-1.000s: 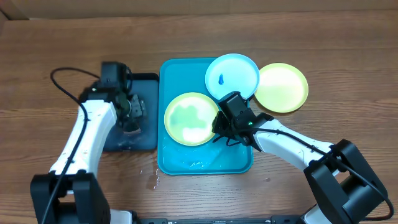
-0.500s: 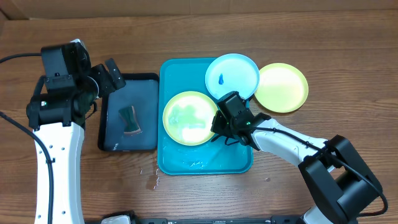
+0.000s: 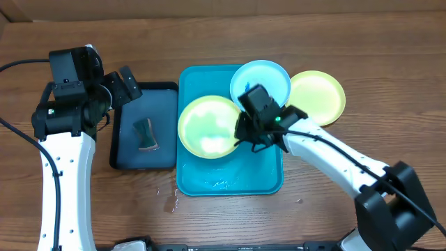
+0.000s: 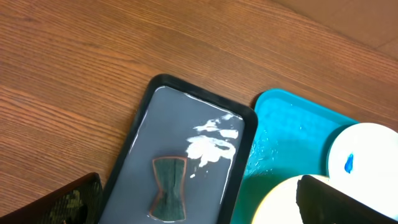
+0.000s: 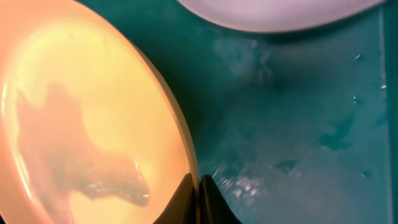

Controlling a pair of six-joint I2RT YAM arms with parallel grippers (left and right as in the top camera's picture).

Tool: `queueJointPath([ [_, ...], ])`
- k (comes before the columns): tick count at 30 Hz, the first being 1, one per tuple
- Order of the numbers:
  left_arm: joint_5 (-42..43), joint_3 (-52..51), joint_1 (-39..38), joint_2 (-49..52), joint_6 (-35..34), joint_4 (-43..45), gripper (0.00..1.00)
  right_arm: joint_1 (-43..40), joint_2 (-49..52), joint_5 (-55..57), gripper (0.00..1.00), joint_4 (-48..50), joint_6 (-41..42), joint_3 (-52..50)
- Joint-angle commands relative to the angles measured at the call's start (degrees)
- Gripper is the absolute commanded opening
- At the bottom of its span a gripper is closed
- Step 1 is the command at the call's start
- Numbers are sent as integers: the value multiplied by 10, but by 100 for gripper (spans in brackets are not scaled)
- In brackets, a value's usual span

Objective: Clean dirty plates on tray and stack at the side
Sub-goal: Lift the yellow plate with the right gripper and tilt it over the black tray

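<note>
White-shelled left arm and right arm, black joints, dark fingers, thin black cables, green indicator light mid-frame

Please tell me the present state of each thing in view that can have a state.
Tray: wet.
Left yellow-green plate: gripped at its rim, wet, over the tray.
Light blue plate: blue smudge on it.
Right yellow-green plate: on the table, looks clean.
Sponge: loose in the black tray.
Left gripper: open, empty.
Right gripper: shut on the left yellow-green plate.
</note>
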Motion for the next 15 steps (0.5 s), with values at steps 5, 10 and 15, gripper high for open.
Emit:
queueJointPath([
  [5,9,2,0,3,-7,1,100,10,-22,8,4,-18,-21,82],
  [10,9,2,0,3,-7,1,100,25,7,10,4,34,-19,94],
  [15,9,2,0,3,-7,1,100,43,46,10,4,111,-19,94],
])
